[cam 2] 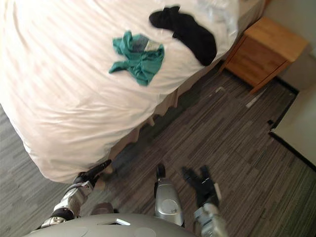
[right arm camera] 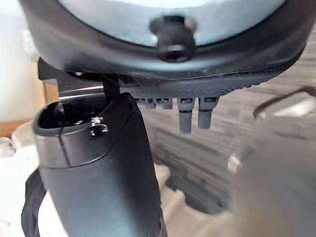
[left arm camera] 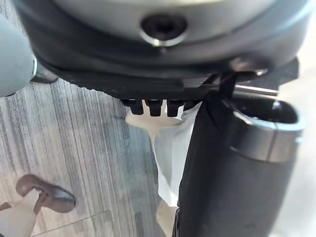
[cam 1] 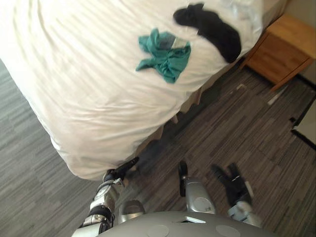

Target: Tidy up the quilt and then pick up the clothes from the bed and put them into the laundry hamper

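The white quilt (cam 1: 89,74) covers the bed, smooth with light creases, and hangs over the near corner. On it lie a crumpled teal garment (cam 1: 165,53) and, further right near the bed's edge, a black garment (cam 1: 212,28). My left hand (cam 1: 121,171) is low beside the hanging corner of the quilt, fingers straight and holding nothing; its wrist view shows the quilt's white edge (left arm camera: 170,148) past the fingers. Over the floor, my right hand (cam 1: 233,183) is open with fingers spread, away from the bed.
A wooden nightstand (cam 1: 281,49) stands by the bed's right side. A pale wall with a dark baseboard stands at the right edge. Striped grey floor (cam 1: 237,128) runs between bed and nightstand. My dark foot (left arm camera: 49,195) rests on the floor.
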